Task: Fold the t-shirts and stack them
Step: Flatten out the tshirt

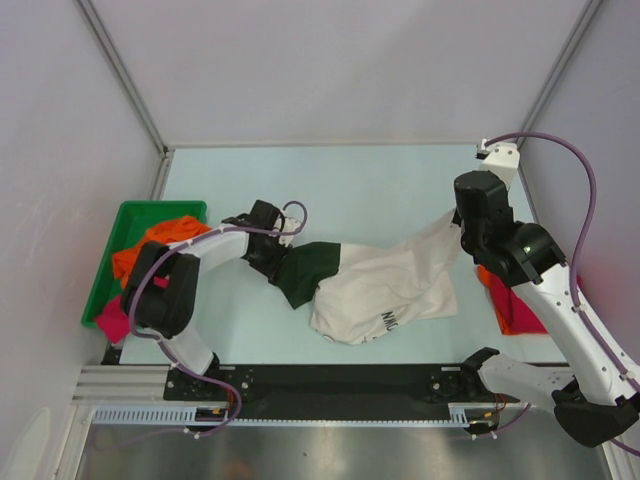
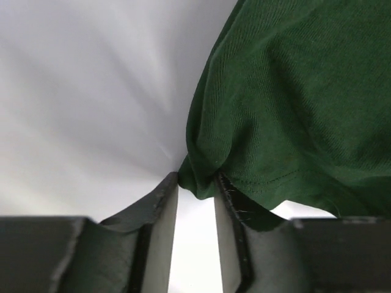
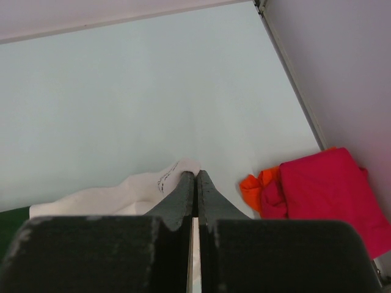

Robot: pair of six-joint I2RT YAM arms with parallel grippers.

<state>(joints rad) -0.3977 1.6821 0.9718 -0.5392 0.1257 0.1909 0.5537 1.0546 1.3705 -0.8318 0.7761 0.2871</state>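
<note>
Left gripper: my left gripper has its jaws part-way apart, with table showing through the gap. The hem of the dark green sleeve bunches against the tips and dips a little between them. I see no clamp on it.
Right gripper: my right gripper has its fingers pressed flat together. A peak of cream cloth rises to the tips, so I judge that it has a thin pinch of the shirt's edge.
Shirt in hand: the cream t-shirt, soft cotton with dark green sleeves, lies rumpled on the pale blue table, slung between the two grippers. The green sleeve is at the left and a cream corner is drawn up to the right.
Other shirts: an orange t-shirt and a magenta-pink t-shirt sit in the green plastic bin at far left. A crimson t-shirt lies on something orange by the right wall, well apart from the cream one.
Handling: I expect it to be light, limp and not fragile. It will sag and crease wherever it is unsupported, and a thin pinch can slide off.
Where to grip: I would take hems and seams, which are thicker and slip less. On the left that means the stitched sleeve cuff, pushed deeper between the fingers before closing.
Risk: pulling the two sides apart with only the hem's edge caught on the left could let the sleeve drop.
</note>
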